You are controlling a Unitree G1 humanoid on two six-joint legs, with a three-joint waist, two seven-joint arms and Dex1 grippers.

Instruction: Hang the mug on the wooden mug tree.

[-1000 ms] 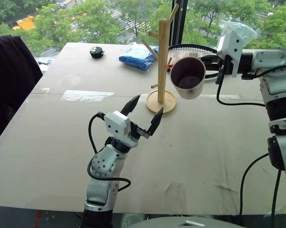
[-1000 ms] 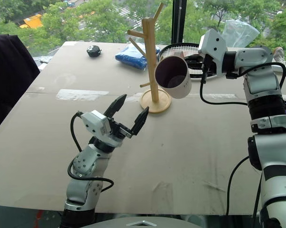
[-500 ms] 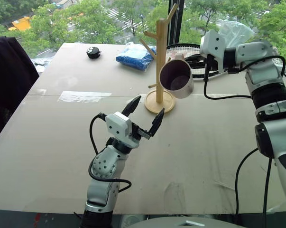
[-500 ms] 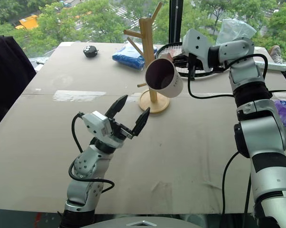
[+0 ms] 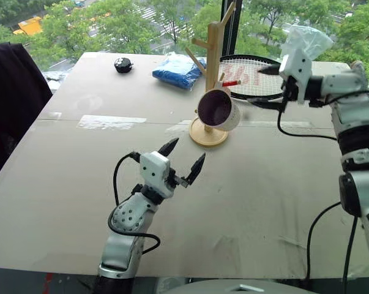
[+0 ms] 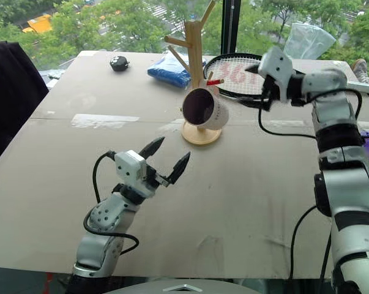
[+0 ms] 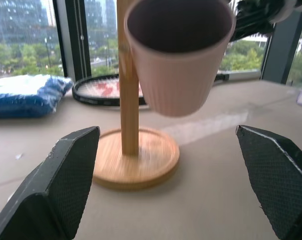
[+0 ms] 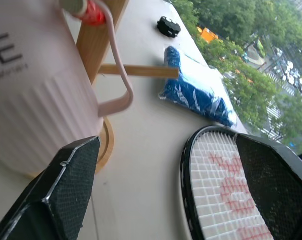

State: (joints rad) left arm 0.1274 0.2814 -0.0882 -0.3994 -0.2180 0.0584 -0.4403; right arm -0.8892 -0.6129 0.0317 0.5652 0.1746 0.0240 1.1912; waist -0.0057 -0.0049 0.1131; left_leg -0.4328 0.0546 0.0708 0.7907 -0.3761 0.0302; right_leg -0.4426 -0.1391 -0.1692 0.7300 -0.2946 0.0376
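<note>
While the mug (image 5: 217, 110) hangs by its handle on the wooden mug tree (image 5: 212, 73) near the worktop's far edge, both grippers' fingers stand open and empty; the right gripper (image 5: 267, 87) should withdraw straight, avoiding the pegs.

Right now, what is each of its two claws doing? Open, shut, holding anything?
Left gripper: open, holding nothing.
Right gripper: open, holding nothing; the mug hangs on the mug tree.

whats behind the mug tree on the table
Behind the wooden mug tree lie a racket and a blue bag. The hanging mug covers part of the post.
</note>
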